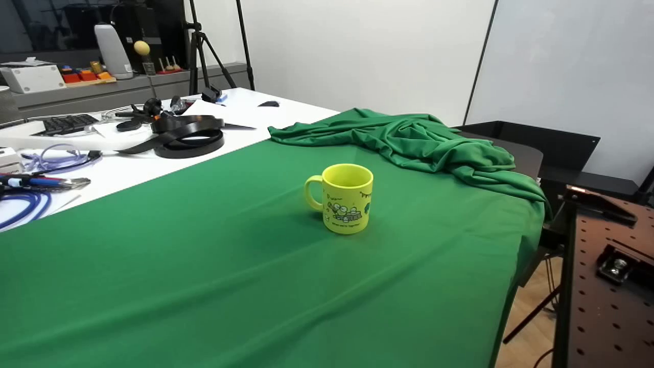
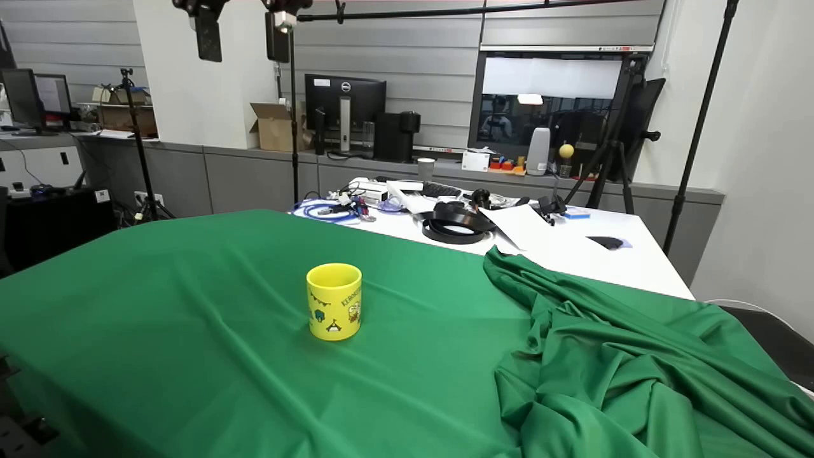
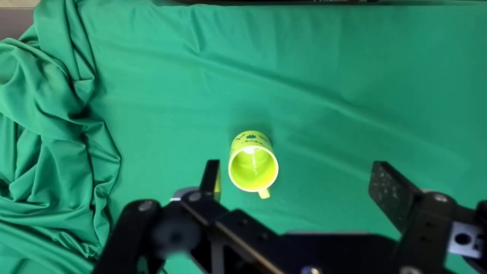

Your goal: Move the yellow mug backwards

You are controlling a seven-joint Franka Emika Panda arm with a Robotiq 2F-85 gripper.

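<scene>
The yellow mug [image 1: 347, 207] stands upright on the green cloth [image 1: 194, 266]. It also shows in an exterior view [image 2: 334, 305] with its handle hidden behind it. In the wrist view the mug [image 3: 253, 167] is seen from above, with its handle pointing toward the bottom of the picture. My gripper [image 3: 296, 167] is open and empty, with its fingers wide apart. The mug appears between them, nearer the left finger. In an exterior view the gripper [image 2: 243, 44] hangs high above the table, well clear of the mug. It is out of view in the remaining exterior view.
Bunched green cloth [image 1: 424, 140] lies at one side of the table and also shows in the wrist view [image 3: 49, 144]. A black coiled strap [image 2: 455, 222], cables and a keyboard lie on the white table part [image 2: 591, 261]. A perforated brown panel [image 1: 613, 306] stands beside the table.
</scene>
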